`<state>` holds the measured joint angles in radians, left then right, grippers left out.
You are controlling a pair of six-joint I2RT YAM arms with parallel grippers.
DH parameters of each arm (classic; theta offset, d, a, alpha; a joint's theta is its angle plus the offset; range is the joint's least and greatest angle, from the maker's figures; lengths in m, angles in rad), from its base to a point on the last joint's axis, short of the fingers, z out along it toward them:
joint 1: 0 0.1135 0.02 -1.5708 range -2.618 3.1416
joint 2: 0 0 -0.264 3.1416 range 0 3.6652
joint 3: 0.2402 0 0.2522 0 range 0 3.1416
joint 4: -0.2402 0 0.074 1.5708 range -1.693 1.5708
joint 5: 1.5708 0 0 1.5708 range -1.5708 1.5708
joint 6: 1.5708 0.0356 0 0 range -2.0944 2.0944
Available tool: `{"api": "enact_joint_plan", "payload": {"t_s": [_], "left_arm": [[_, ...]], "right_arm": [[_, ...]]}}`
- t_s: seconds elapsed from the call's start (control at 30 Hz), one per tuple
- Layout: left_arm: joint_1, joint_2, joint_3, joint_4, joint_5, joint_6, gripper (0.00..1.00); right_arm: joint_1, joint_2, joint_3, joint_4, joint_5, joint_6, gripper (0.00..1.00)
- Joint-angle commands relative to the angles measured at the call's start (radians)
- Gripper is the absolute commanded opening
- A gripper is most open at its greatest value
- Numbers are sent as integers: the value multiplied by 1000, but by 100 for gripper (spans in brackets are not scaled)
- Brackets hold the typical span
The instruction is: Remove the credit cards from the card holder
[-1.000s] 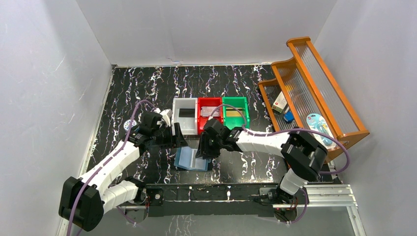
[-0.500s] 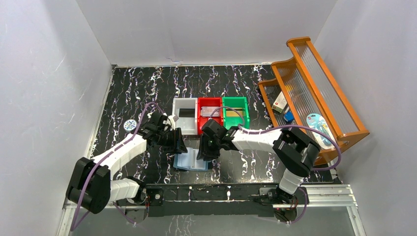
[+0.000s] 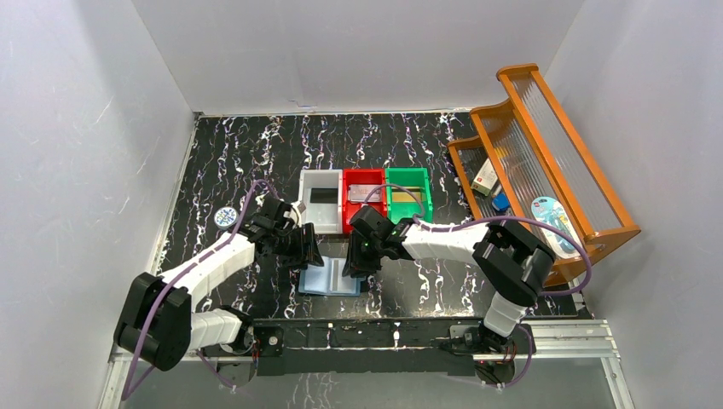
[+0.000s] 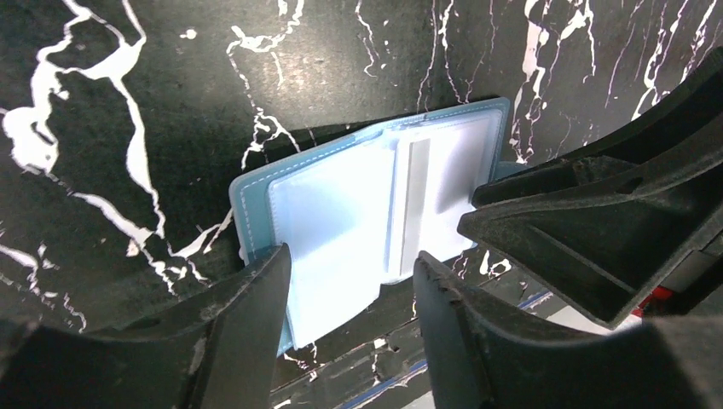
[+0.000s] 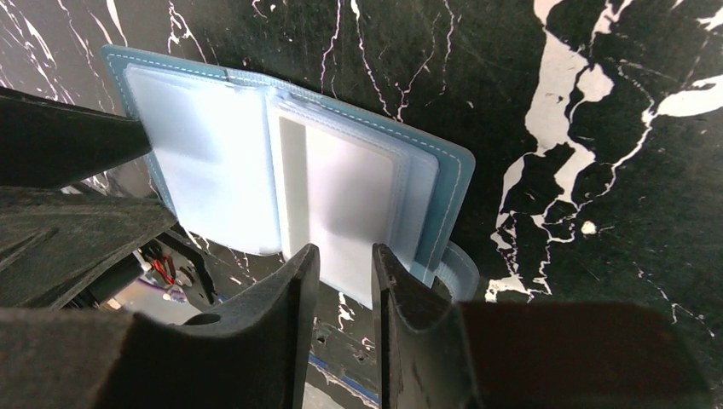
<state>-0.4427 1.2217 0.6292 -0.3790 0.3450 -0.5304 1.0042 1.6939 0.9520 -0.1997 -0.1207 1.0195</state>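
Note:
The card holder (image 3: 328, 279) lies open on the black marble table, pale blue inside with clear pockets. A white credit card (image 5: 341, 192) with a grey stripe sits in the right-hand pocket, also seen in the left wrist view as the card (image 4: 430, 192). My left gripper (image 4: 351, 271) is open, its fingers straddling the near edge of the holder's left page (image 4: 328, 221). My right gripper (image 5: 343, 260) hovers over the card's near edge with its jaws a narrow gap apart and nothing pinched. In the top view the left gripper (image 3: 305, 249) and right gripper (image 3: 356, 258) flank the holder.
Three small bins stand just behind the holder: white (image 3: 309, 209), red (image 3: 348, 209) and green (image 3: 424, 204). An orange wooden rack (image 3: 546, 153) with small items fills the right side. A round blue tin (image 3: 226, 216) lies at the left.
The left gripper has swung in toward the holder's left page. The right gripper's jaws have narrowed over the card's near edge. The holder has stayed put.

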Motion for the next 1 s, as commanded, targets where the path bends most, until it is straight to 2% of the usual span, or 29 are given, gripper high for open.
{"api": "enact_joint_plan", "payload": {"t_s": [0.0,0.2,0.4,0.63,0.7,0.8,0.97], "left_arm": [[-5,-62,22,-62,-56,-11,56],[-5,-72,21,-69,-84,-19,58],[-8,-10,-18,-30,-15,-42,44],[-13,-32,-69,5,-12,-92,26],[-14,-40,-83,12,-10,-102,22],[-17,-52,-98,24,-5,-113,17],[-21,-65,-122,48,-5,-130,13]], "right_arm": [[-8,5,33,-1,10,23,39],[-11,17,36,-22,9,24,41],[-12,38,48,-11,-17,19,41],[-13,32,53,29,-47,11,38],[-13,20,49,50,-51,11,35],[-14,-9,36,92,-57,18,26],[-15,-18,41,116,-82,16,25]]}}
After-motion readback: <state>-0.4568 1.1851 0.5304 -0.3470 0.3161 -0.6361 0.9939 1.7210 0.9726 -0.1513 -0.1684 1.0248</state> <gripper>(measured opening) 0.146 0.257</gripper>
